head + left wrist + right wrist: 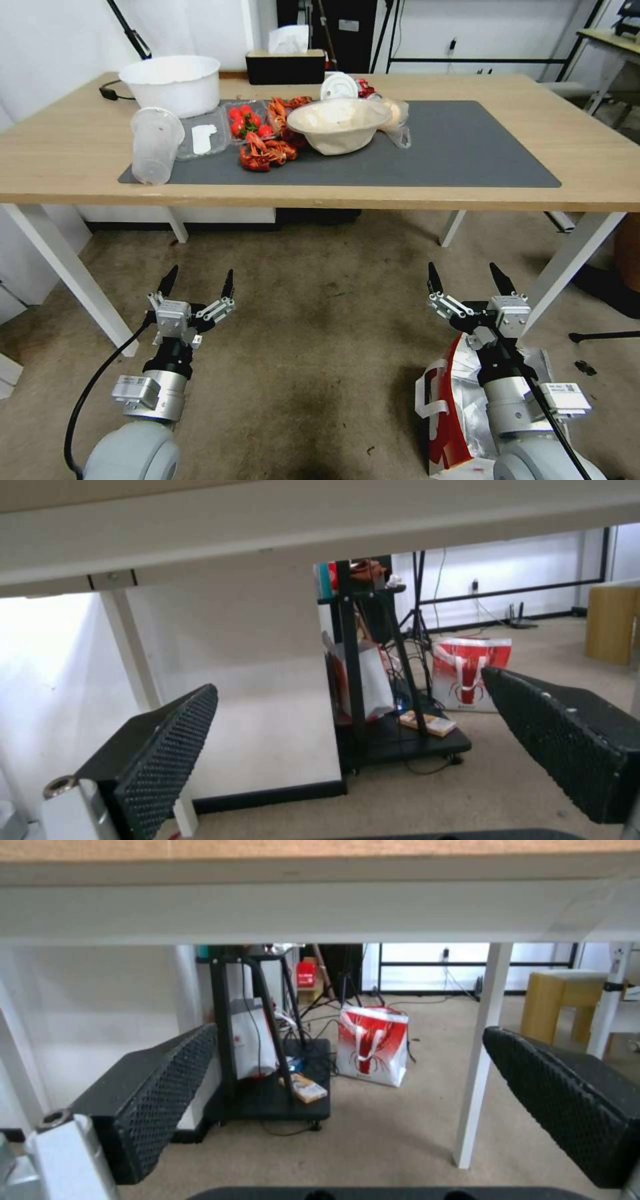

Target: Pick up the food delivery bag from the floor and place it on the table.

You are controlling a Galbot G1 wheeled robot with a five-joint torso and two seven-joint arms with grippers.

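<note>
Opening stage of the pick: the food delivery bag (453, 407) stands on the floor (320, 347) at the lower right of the head view, directly beneath the right arm and partly hidden by it, its foil lining and a white strap handle visible. The right gripper (472, 279) hangs above and beyond the bag with its fingers spread and nothing between them; the left gripper (198, 282), lower left of the frame, is likewise spread and empty above bare carpet. Judged from this, no grasp has been made; the next move calls for the right gripper to descend toward the handles or rim behind it. The table (587, 153) spans the upper frame, its grey mat (480, 153) bare on the right, while a bowl (339, 124), a clear cup (155, 145) and red food (265, 152) crowd the left. The carpet is worn and stained. In the right wrist view, a second red-and-white bag (371, 1045) stands well beyond the table legs.
</note>
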